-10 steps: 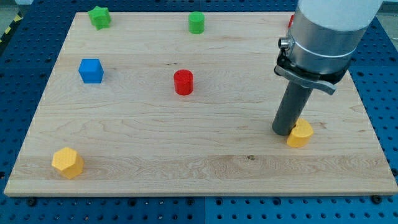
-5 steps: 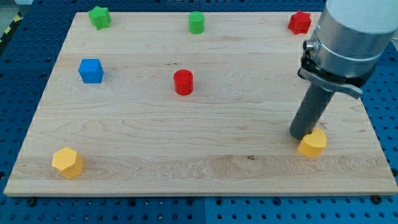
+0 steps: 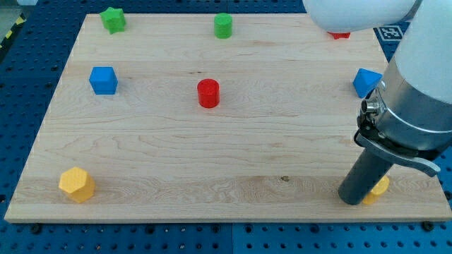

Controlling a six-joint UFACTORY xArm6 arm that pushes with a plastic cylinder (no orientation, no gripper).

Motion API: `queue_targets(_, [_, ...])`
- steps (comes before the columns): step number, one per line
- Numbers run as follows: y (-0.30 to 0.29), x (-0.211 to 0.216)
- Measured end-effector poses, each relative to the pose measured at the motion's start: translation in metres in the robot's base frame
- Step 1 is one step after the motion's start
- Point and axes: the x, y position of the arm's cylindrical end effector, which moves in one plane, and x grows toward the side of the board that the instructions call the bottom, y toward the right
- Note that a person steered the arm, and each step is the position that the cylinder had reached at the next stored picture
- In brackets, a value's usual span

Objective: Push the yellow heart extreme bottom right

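The yellow heart (image 3: 379, 189) lies near the board's bottom right corner, mostly hidden behind my rod. My tip (image 3: 351, 200) rests on the board at the heart's left side, touching it. The rod rises up and to the right into the large grey arm body at the view's right.
On the wooden board (image 3: 212, 162) lie a yellow hexagon (image 3: 76, 184) at bottom left, a blue cube (image 3: 103, 80) at left, a red cylinder (image 3: 208, 93) in the middle, a green star (image 3: 112, 19) and green cylinder (image 3: 223, 25) at top, a blue block (image 3: 365, 82) at right, and a red block (image 3: 340, 33) partly hidden at top right.
My tip has moved down and right, pushing the yellow heart toward the bottom right corner. The arm now hides most of the red block and reveals the blue block at right.
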Motion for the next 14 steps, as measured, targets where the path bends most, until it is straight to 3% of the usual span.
queue_targets(5, [0.008, 0.019])
queue_targets(8, [0.045, 0.018])
queue_targets(14, [-0.003, 0.008])
